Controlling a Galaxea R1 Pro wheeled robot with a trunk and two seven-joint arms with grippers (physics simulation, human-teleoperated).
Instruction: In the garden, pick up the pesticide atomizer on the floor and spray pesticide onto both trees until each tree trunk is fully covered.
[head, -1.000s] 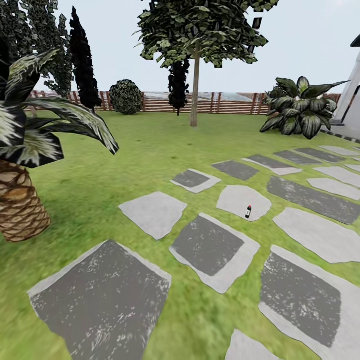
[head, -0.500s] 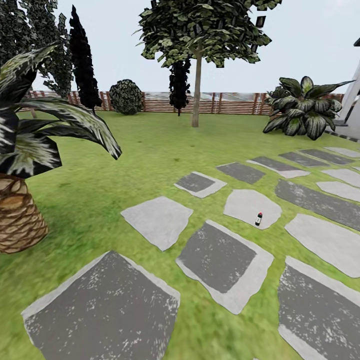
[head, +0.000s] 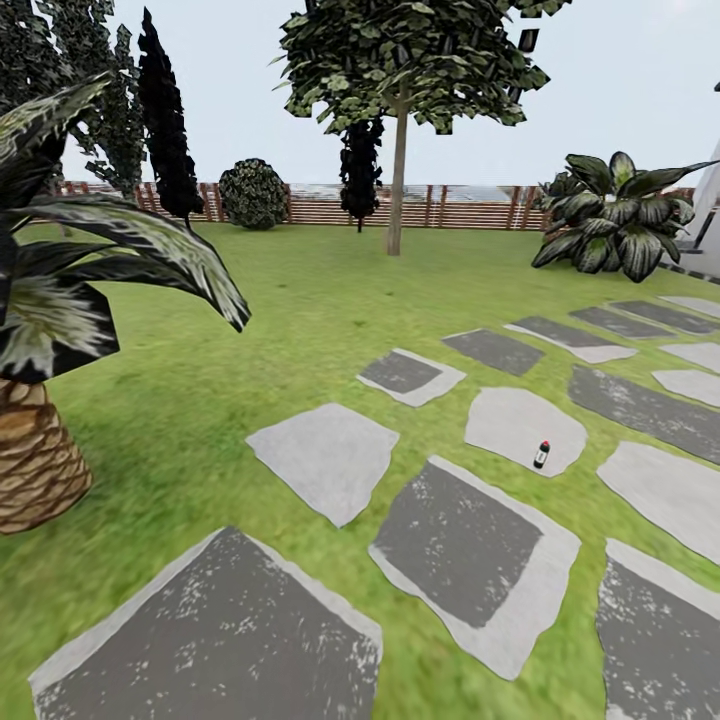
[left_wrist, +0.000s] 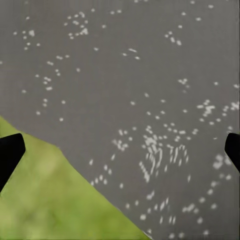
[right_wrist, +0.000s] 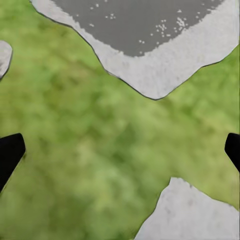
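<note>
The atomizer (head: 541, 454) stands upright on a pale stepping stone (head: 520, 425), near its edge, well ahead and to the right, with lawn (head: 300, 300) around the paving. It looks tiny, rigid and light, so likely easy to tip; the smooth body may slip, and I would grip it across the dark body below the trigger head. The left gripper (left_wrist: 120, 150) and right gripper (right_wrist: 120, 150) each show dark fingertips spread wide at the frame edges, holding nothing, one above a dark slab, the other above grass.
</note>
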